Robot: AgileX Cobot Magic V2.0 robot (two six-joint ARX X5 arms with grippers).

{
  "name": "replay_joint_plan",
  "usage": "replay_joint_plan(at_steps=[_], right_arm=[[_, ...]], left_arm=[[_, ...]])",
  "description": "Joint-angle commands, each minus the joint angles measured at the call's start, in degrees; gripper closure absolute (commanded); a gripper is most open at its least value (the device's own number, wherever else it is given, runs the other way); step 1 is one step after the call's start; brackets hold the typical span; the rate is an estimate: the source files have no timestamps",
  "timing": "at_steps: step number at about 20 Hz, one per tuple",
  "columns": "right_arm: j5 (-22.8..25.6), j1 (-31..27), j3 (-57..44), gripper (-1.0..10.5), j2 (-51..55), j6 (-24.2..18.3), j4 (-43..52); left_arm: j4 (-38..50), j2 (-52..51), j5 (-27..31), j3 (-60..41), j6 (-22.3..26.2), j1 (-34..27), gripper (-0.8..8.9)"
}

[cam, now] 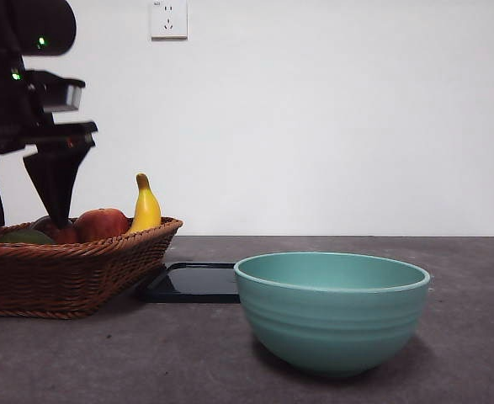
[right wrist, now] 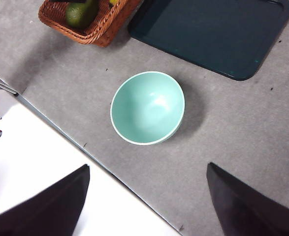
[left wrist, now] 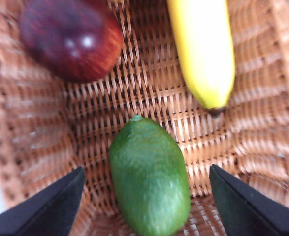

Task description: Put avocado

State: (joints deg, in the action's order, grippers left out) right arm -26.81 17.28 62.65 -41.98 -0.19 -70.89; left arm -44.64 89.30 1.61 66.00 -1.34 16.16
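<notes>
Left hand [cam: 23, 206]: matte black housing of stacked blocky sections with two small green indicator lights, tapering into two flat, wedge-shaped black jaws. Right hand [right wrist: 146, 206]: two plain black triangular jaws with smooth faces and straight edges; no markings, cables or screws discernible.

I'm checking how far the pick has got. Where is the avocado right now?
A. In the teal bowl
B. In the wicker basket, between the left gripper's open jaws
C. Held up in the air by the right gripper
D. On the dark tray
B: the avocado lies on the wicker basket floor, with the left gripper open, one jaw on each side and neither touching it.
</notes>
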Motion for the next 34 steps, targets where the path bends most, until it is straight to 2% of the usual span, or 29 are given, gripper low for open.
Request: replay_joint_plan(at_steps=[1,6,9,11,16,18,21,24,28,34], right_arm=[[-0.02,0.33,1.09,5.7,-0.35,0.17,0.59],[0.02,0.33,1.09,5.7,-0.66,0.15,0.63],[0.00,0.33,1.09,5.7,-0.66,0.15,0.85],[0.02,0.33,1.09,5.7,-0.66,0.15,1.03],[0.02,0.33,1.09,5.7,-0.66,0.15,1.07],[0.02,0.33,1.09,5.7,-0.66,0.15,1.07],[0.02,0.33,1.09,5.7,-0.66,0.15,1.36],[0.02,0.33,1.09,5.7,-0.66,0.15,1.40],[0.02,0.33,1.09,5.7,-0.66,0.17,1.38],[0.02,0.33,1.09,5.7,-0.66,0.17,1.38]], left_arm=[[1.03,3.04,0.31,1.16,0.28,0.37,4.10],[1.70,7.08,0.31,1.16,0.22,0.46,4.20],[1.77,7.80,0.28,1.16,-0.48,0.52,4.68],[1.79,7.80,0.28,1.16,-0.81,0.74,6.51],[0.94,6.21,-0.55,1.18,-0.96,1.01,6.64],[1.16,2.21,-3.56,1.18,-1.46,2.10,6.64],[1.46,-6.69,-8.33,1.44,-2.99,6.21,6.64],[2.36,-11.50,-12.33,4.48,-6.08,14.45,6.64],[8.98,-9.90,-12.15,6.97,-10.62,27.19,6.63],[11.34,-0.09,-12.04,6.97,-10.99,35.10,6.63]])
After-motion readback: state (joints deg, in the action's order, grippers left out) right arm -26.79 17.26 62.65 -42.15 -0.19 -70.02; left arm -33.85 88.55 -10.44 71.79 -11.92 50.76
